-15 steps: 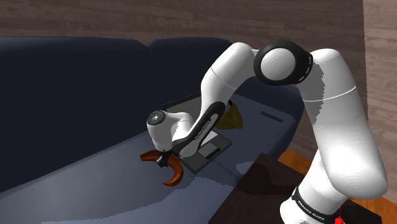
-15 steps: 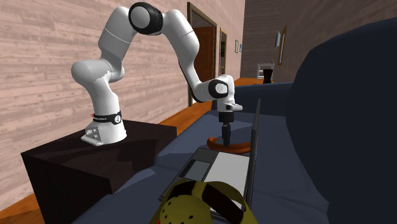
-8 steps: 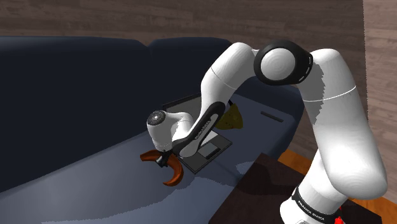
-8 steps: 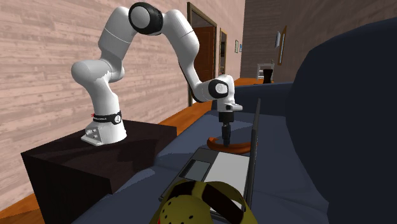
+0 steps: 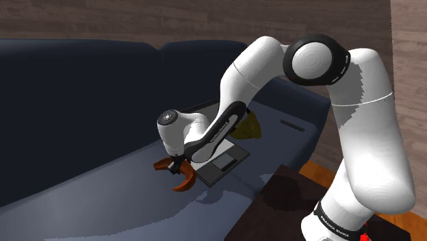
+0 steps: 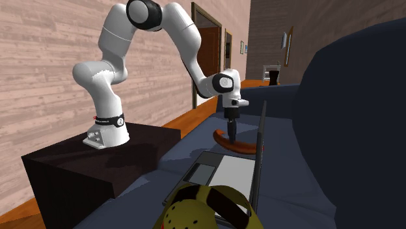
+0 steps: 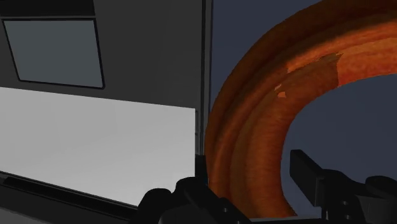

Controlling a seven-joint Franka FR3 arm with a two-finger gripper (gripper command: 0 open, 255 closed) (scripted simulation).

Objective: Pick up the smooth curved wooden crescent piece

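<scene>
Shoulder view: the gripper (image 5: pixel 179 163), fingers narrowed onto the reddish-brown crescent (image 5: pixel 183 179), has risen since a second ago. The crescent now hangs just above the dark blue sofa seat (image 5: pixel 102 198), beside the laptop (image 5: pixel 222 163), so the lift appears under way. Second exterior view: the crescent (image 6: pixel 235 143) is clear of the cushion, with a wood-panelled wall (image 6: pixel 39 52) and a doorway (image 6: pixel 208 45) behind. Wrist view: the fingers (image 7: pixel 315 175) clasp the crescent (image 7: pixel 254 121).

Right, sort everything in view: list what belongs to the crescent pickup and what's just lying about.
Job: reddish-brown crescent piece; black gripper, shut on it.
Lying about: open laptop; yellow perforated object; both on the dark blue sofa.
</scene>
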